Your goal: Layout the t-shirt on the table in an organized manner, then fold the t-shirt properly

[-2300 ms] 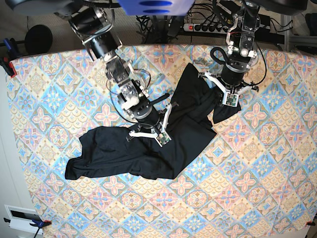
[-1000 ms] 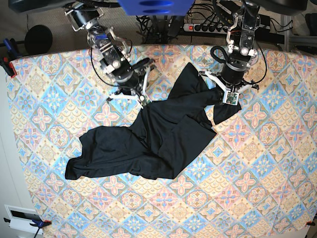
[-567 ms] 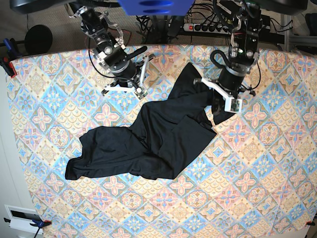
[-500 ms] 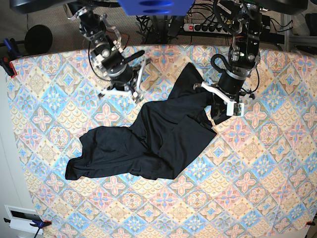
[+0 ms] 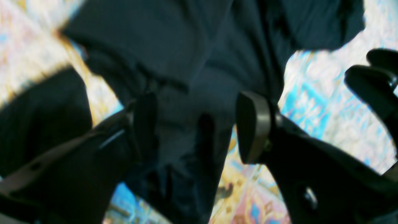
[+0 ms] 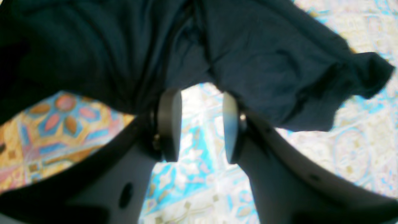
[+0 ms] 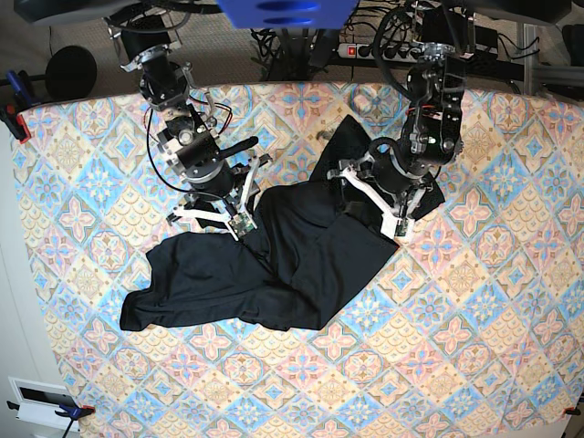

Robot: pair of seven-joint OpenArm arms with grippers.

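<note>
Both arms have moved in over the shirt (image 7: pixel 274 265) since a moment ago: the right claw (image 7: pixel 212 217), which was up near the far edge of the surface (image 7: pixel 474 338) with nothing in it, now hovers by the shirt's upper left edge, and the left claw (image 7: pixel 372 203) has swung inward from the sleeve end to the bunched cloth just right of the middle. The shirt itself lies much as it did, a crumpled black heap slanting from the near left toward the far right, one sleeve trailing off at the left, nowhere near flat. Up close, the right claw (image 6: pixel 199 126) has its pads parted with only patterned cloth showing between them, the shirt's edge just beyond the tips, so it grips nothing. The left claw (image 5: pixel 199 127) stands wide apart with a fold of black fabric showing between the pads, not pinched that I can see. To my eye they are setting up a fresh pair of grips to pull the body open, so the laying-out is barely begun and folding is a long way off.
</note>
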